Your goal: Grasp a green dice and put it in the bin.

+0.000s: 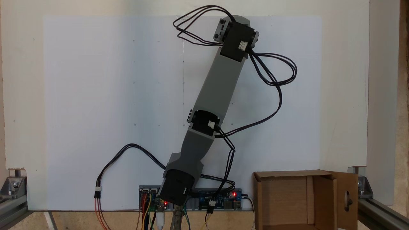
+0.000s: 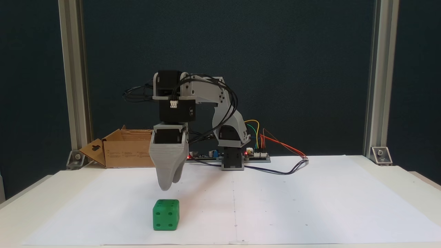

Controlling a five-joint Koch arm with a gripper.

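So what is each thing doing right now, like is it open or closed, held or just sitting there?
Green dice: sitting free on the white paper, not held.
Gripper: hanging above the dice, not touching it; jaws part open.
Cardboard box: flaps open, no dice seen inside.
Controller board: red lights on.

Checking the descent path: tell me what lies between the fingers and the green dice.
Nothing: a fixed view shows bare air between fingers and green dice.
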